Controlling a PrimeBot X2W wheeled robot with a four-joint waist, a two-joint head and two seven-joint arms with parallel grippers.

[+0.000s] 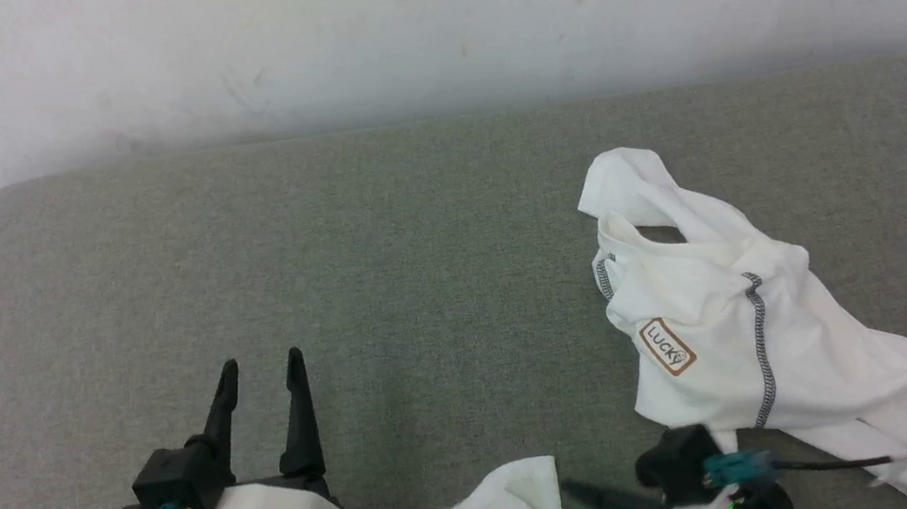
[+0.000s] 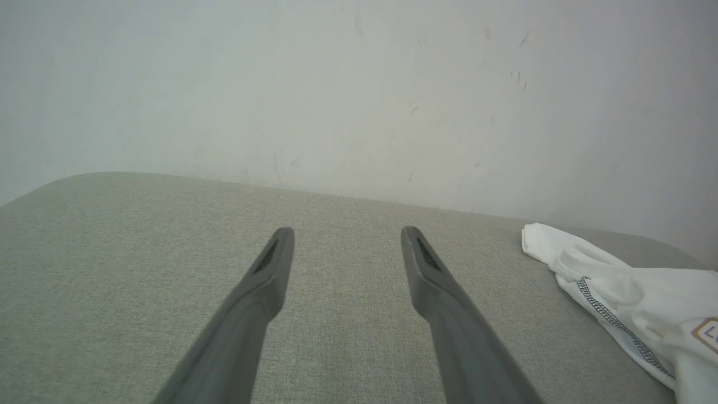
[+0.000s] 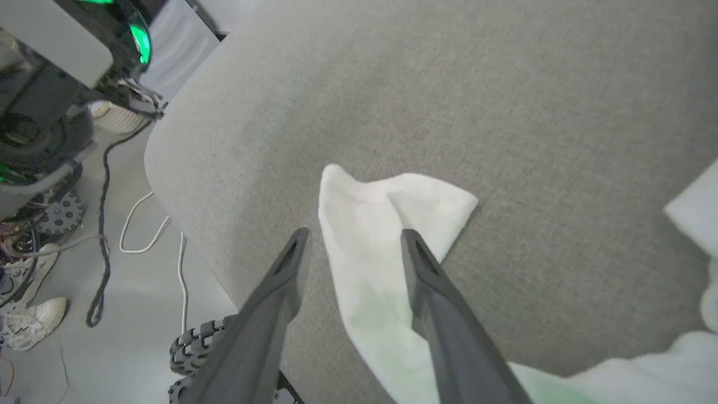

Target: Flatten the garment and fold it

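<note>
White shirt lies crumpled at 3 o'clock on grey pad, L gripper at 7 o'clock w/ fingers spread, empty, R gripper at 6 o'clock, fingers apart over sleeve, not pinching.

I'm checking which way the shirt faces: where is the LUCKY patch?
In the head view, the LUCKY patch sits right of centre on the crumpled garment, just left of its dark seam.
</note>
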